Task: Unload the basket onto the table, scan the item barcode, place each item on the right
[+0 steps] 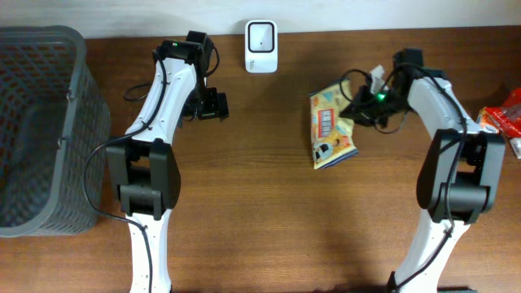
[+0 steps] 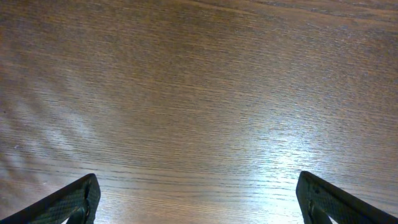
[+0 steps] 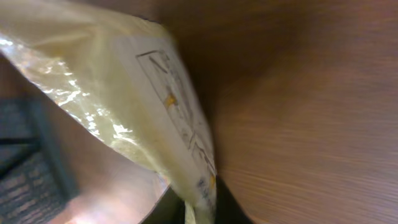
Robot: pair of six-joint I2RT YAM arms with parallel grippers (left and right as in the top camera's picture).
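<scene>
While the left pincer (image 1: 213,106) hangs wide open over the tabletop (image 1: 260,203) at ten o'clock, the right pincer (image 1: 353,112) pinches the three o'clock edge of the snack packet (image 1: 330,129), lying at two o'clock.

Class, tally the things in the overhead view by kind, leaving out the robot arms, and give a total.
Baskets: 1, the grey basket
Barcode scanners: 1, the white scanner
Snack packets: 2, the yellow packet and the red packet
Boxes: 1, the orange-and-white box
Other items: 1, the white item by the red packet
Total: 6
</scene>
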